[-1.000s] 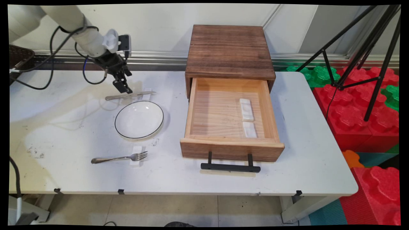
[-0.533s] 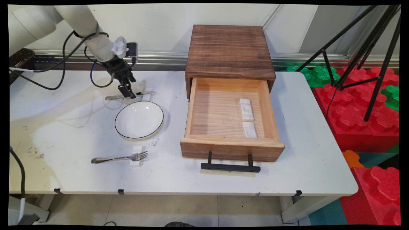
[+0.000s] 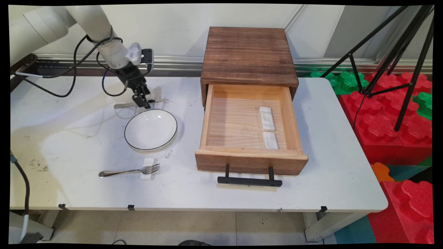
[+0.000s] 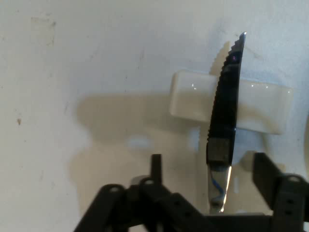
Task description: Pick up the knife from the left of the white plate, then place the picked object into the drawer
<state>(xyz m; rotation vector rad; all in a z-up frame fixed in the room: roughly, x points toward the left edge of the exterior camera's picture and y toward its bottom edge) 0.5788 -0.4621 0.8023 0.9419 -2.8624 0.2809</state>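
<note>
A silver knife lies on the white table behind a white plate, its serrated blade resting on a small white cutlery rest. My gripper hangs low over the knife's middle, and it is open. In the hand view the knife runs up between the two fingers, nearer the right one, with neither finger touching it. The plate sits just in front of the gripper.
A fork lies on another white rest near the table's front. To the right stands a wooden box with its drawer pulled out, two white rests inside. A tripod and foam blocks stand beyond the right edge.
The gripper has moved down over the knife's middle. Nothing on the table has moved.
</note>
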